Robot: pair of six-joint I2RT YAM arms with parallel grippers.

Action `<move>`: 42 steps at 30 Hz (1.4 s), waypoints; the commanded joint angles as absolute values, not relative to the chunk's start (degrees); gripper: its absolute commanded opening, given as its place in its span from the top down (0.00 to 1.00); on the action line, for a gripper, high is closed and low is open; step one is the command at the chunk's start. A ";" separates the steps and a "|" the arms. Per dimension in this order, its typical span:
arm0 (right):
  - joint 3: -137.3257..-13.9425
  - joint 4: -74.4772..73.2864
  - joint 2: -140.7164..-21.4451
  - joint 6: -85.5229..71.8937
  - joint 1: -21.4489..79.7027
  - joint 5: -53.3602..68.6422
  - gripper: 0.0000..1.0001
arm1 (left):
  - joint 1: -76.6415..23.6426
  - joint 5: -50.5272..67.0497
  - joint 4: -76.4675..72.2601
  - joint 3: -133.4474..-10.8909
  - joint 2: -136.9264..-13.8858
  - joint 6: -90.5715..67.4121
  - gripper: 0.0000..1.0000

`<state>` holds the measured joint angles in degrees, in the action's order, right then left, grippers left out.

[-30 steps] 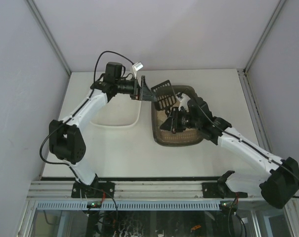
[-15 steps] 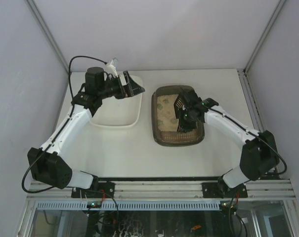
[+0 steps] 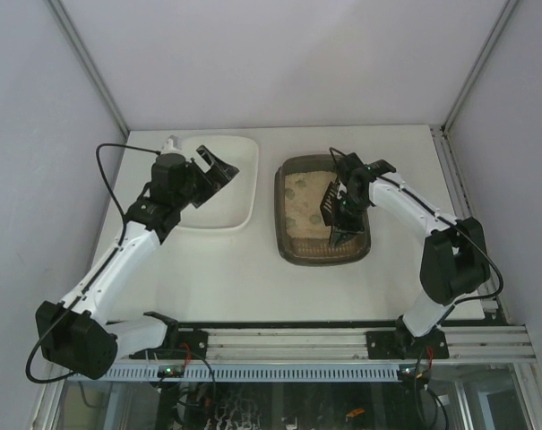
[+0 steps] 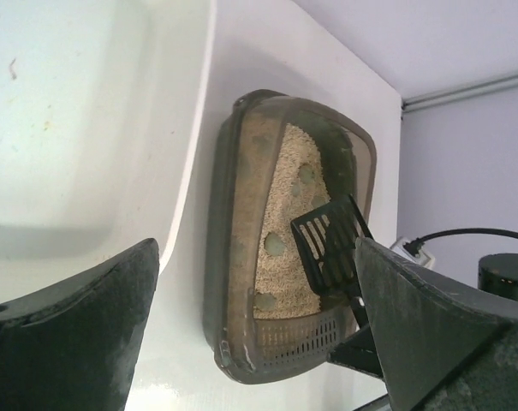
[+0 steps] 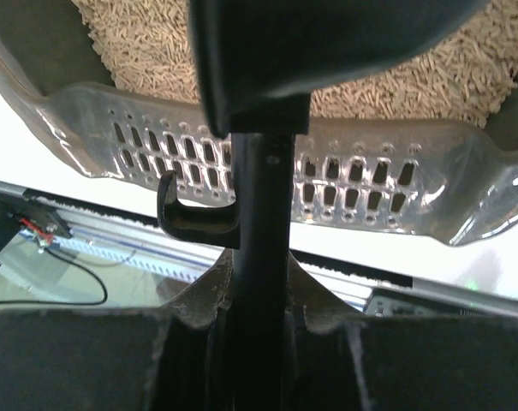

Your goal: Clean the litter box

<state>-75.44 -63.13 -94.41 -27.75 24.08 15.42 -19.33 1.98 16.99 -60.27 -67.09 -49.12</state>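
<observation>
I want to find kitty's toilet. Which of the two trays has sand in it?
The dark litter box on the right; the white tray has none.

From my right wrist, the scoop handle fills the gap between my right fingers, and its blurred upper part covers much of the litter box. My left fingers and the white tray run off frame. The dark lumps in the litter are too small to name.

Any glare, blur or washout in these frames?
Top external: even light, sharp, white tray barely separates from table. Left wrist: tray washed out, near fingers dark and soft. Right wrist: scoop handle fills centre, dark and soft; glare on litter box rim.
</observation>
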 commanded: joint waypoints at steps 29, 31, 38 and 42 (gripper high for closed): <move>-87.77 -72.58 -109.57 -27.53 27.24 24.05 1.00 | -29.62 5.29 33.09 -75.96 -90.52 -48.47 0.00; -88.20 -70.76 -110.74 -27.92 27.04 26.39 1.00 | -29.62 3.99 34.28 -77.48 -90.43 -45.97 0.00; -88.33 -64.50 -113.05 -28.00 24.87 34.70 1.00 | -28.25 2.34 46.84 -85.49 -90.41 -27.90 0.00; -87.54 -63.38 -111.60 -28.70 23.85 33.31 1.00 | -21.92 5.55 49.08 -81.96 -84.98 -23.17 0.00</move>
<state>-87.70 -67.66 -112.16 -27.94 24.58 30.94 -27.99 3.53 43.44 -82.72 -90.45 -31.97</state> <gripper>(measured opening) 0.142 0.996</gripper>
